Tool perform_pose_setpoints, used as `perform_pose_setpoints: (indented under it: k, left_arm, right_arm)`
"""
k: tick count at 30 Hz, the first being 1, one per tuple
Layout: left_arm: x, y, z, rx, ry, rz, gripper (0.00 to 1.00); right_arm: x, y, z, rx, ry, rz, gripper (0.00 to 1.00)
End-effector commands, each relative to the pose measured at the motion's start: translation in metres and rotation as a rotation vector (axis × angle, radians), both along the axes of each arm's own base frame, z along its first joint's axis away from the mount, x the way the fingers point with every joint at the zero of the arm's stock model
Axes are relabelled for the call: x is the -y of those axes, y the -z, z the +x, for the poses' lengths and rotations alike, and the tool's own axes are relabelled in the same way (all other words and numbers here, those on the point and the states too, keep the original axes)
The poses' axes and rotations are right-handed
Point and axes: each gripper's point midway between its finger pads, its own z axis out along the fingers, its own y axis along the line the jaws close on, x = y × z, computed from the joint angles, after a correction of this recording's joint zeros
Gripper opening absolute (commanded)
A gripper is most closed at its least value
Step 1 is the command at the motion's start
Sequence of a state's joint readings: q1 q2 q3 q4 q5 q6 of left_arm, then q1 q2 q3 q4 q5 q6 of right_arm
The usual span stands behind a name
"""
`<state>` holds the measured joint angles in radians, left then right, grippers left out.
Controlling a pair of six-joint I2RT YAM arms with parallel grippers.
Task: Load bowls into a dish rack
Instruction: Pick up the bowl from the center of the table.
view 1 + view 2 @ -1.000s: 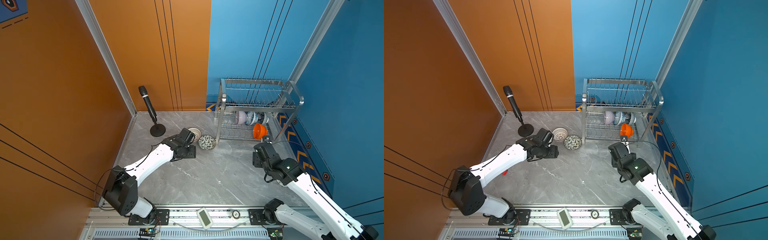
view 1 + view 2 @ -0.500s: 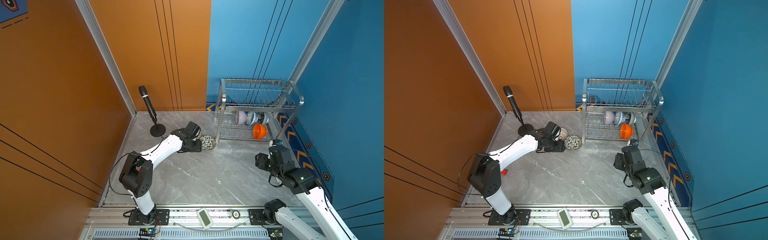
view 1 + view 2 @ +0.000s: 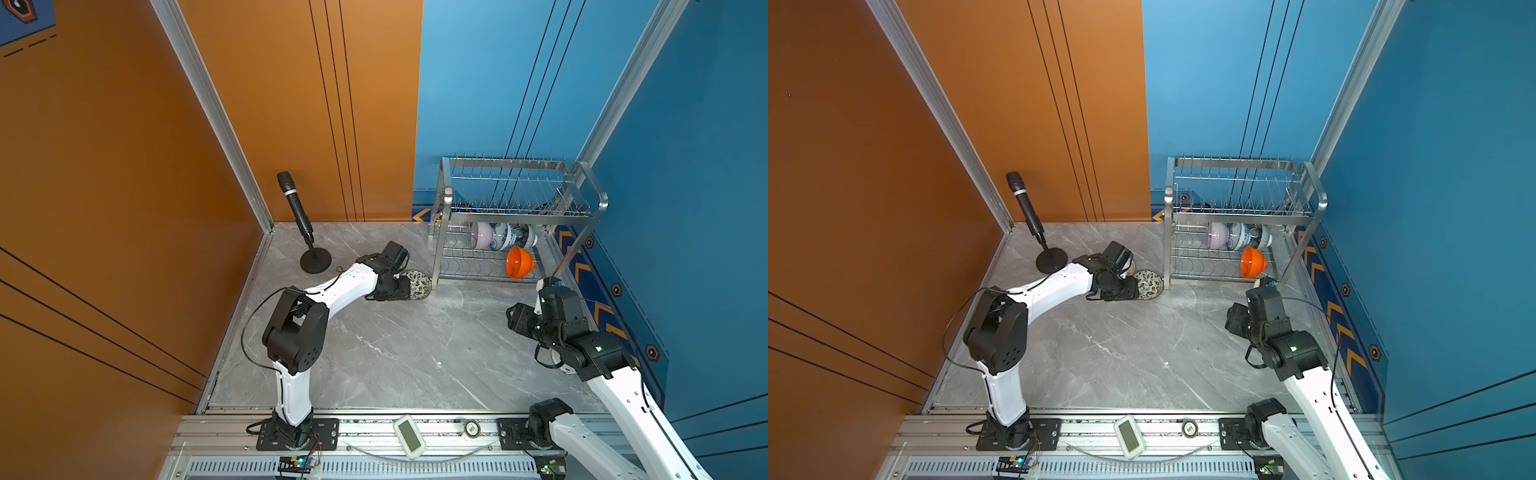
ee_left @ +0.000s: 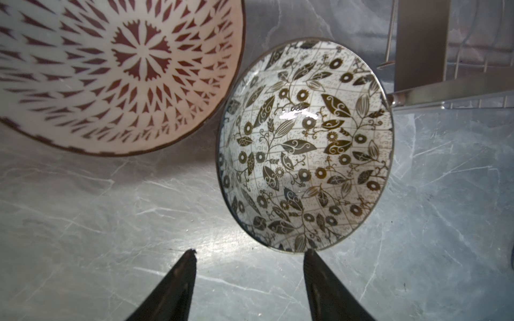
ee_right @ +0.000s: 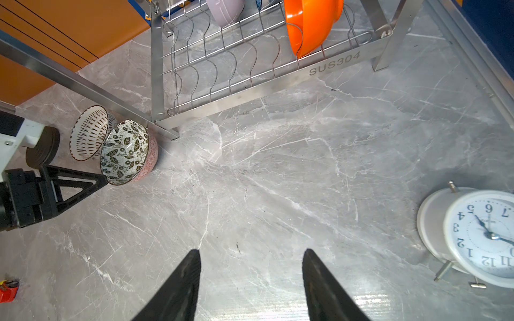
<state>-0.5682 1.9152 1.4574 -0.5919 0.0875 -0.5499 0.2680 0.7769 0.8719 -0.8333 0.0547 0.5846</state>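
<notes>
- Down low at the rack's corner leg with the left gripper [image 4: 250, 252]: jaws apart, nothing clamped, one tip right at the rim of the leaf-patterned bowl [image 4: 304, 144].
- Upright on the table, mouth up, close against the dish rack [image 3: 519, 215] leg, probably to offer a rim for pinching.
- Just beside it on the table, the lattice bowl [image 4: 119, 69], not yet loaded.
- Over bare table with the right gripper [image 5: 251, 251]: jaws spread, empty, well clear of the rack, likely leaving room.
- Already on the lower tier: orange bowl [image 3: 518, 262] in front, lilac bowl [image 3: 482, 235] and blue-patterned bowls [image 3: 505, 237] behind, all on edge between the wires.
- Two left to load, seemingly.
</notes>
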Motion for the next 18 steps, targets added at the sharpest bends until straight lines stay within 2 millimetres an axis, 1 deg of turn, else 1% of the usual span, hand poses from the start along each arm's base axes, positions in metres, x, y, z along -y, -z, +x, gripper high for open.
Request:
perform_pose_setpoints:
  k: [1, 6, 9, 18]
  left_arm:
    - [0.003, -0.001, 0.011, 0.006, -0.028, -0.012, 0.61]
    - [0.005, 0.007, 0.016, -0.007, -0.036, -0.004, 0.55]
    - [0.007, 0.013, 0.018, -0.018, -0.037, -0.003, 0.53]
    - [0.007, 0.027, 0.019, -0.037, -0.049, 0.021, 0.43]
  right_arm:
    - [-0.001, 0.001, 0.004, 0.000, -0.003, 0.012, 0.59]
    - [0.001, 0.001, 0.005, 0.000, 0.007, 0.012, 0.59]
    - [0.003, -0.001, 0.005, 0.004, 0.010, 0.013, 0.59]
    - [0.004, 0.004, 0.007, -0.018, 0.010, 0.009, 0.58]
